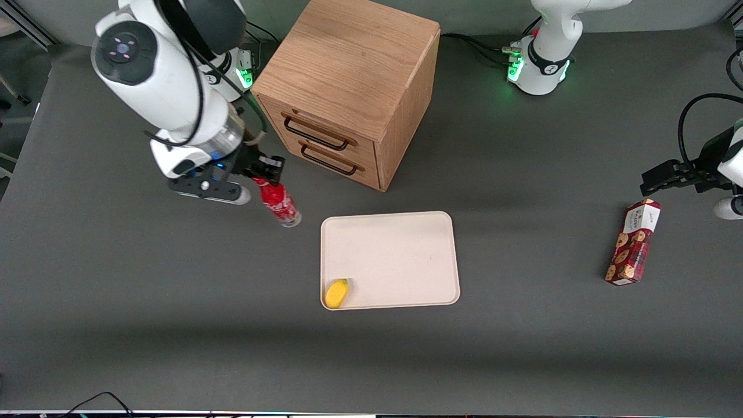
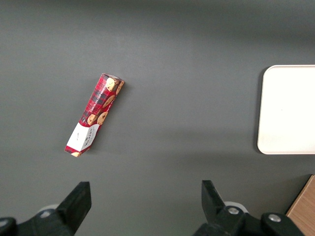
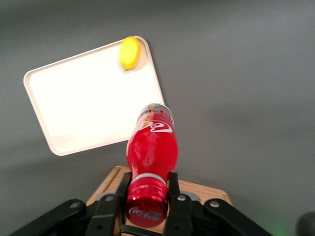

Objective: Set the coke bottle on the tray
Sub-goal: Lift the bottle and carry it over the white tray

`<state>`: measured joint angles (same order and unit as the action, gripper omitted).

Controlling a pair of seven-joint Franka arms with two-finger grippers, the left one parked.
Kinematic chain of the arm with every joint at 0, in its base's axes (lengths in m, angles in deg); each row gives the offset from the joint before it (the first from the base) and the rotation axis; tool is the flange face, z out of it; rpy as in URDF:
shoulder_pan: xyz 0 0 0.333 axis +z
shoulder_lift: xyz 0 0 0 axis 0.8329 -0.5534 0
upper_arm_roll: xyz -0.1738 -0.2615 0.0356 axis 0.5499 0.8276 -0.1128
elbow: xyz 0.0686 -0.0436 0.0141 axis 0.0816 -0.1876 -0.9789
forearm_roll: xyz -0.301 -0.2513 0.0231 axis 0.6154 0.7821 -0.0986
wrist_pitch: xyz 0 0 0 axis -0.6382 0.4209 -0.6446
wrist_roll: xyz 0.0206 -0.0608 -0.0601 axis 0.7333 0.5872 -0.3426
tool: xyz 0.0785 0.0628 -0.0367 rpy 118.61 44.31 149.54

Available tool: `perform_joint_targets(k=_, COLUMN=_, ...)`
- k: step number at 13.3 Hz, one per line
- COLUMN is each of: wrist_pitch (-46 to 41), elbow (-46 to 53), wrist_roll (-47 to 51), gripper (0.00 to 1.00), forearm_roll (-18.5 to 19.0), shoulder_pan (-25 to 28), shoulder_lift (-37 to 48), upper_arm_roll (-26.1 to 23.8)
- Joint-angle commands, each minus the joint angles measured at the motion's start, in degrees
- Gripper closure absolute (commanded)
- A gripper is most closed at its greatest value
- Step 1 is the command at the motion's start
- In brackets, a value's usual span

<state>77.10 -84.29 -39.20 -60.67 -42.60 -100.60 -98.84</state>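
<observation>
My right gripper [image 1: 264, 177] is shut on the red cap of the coke bottle [image 1: 280, 203] and holds it tilted above the dark table, clear base lowest. In the right wrist view the fingers [image 3: 173, 189] clamp the bottle's neck, and the bottle [image 3: 151, 147] hangs down from them. The cream-beige tray [image 1: 395, 255] lies flat on the table, nearer the front camera than the cabinet, a short way from the bottle toward the parked arm's end. The tray also shows in the right wrist view [image 3: 83, 98] and the left wrist view [image 2: 290, 108].
A small yellow object [image 1: 336, 292] lies in the tray's corner nearest the camera; it also shows in the right wrist view [image 3: 130, 52]. A wooden two-drawer cabinet [image 1: 354, 81] stands close by the gripper. A red-brown cookie box [image 1: 634, 242] lies toward the parked arm's end.
</observation>
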Motion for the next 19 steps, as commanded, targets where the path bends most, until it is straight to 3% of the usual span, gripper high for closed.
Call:
perform_joint_targets(k=1, wrist_pitch=0.79, elbow=11.76, wrist_roll=6.71, gripper=1.0, forearm_roll=5.3, shoulder_pan=3.06, shoulder_lift=-12.59, upper_arm_roll=-1.74)
perform_joint_targets(k=3, wrist_pitch=4.13, elbow=14.51, wrist_roll=8.49, gripper=1.0, forearm_roll=7.6, shoulder_pan=4.21, shoulder_lift=-19.11, upper_arm_roll=-2.8)
perform_joint_targets(k=7, wrist_pitch=4.93, elbow=13.81, wrist_roll=5.59, gripper=1.0, forearm_roll=7.52, shoulder_pan=4.3, shoulder_lift=-25.63, upper_arm_roll=-3.07)
perform_joint_targets(k=12, wrist_pitch=6.16, elbow=10.74, wrist_roll=2.52, gripper=1.0, forearm_roll=7.61, shoulder_pan=4.3, shoulder_lift=-26.43, upper_arm_roll=-3.07)
perform_joint_targets(k=13, wrist_pitch=6.25, elbow=10.74, wrist_roll=1.65, gripper=0.65, forearm_roll=7.7, shoulder_pan=4.22, shoulder_lift=-26.43, upper_arm_roll=-2.98)
perform_joint_targets(k=14, wrist_pitch=6.25, elbow=10.39, wrist_roll=0.94, gripper=0.23, forearm_roll=7.7, shoulder_pan=4.21, shoulder_lift=-26.52, upper_arm_roll=-2.98)
perform_joint_targets(k=15, wrist_pitch=7.47, elbow=9.34, wrist_roll=0.93, gripper=0.09, forearm_roll=7.87, shoulder_pan=4.21, shoulder_lift=-26.35, upper_arm_roll=-2.98)
perform_joint_targets(k=16, wrist_pitch=9.48, elbow=8.37, wrist_roll=0.93, gripper=0.0, forearm_roll=7.96, shoulder_pan=4.21, shoulder_lift=-25.73, upper_arm_roll=-2.98)
perform_joint_targets(k=19, wrist_pitch=11.26, elbow=3.2, wrist_roll=0.32, gripper=0.0, forearm_roll=7.96, shoulder_pan=4.21, shoulder_lift=-19.25, upper_arm_roll=-1.67)
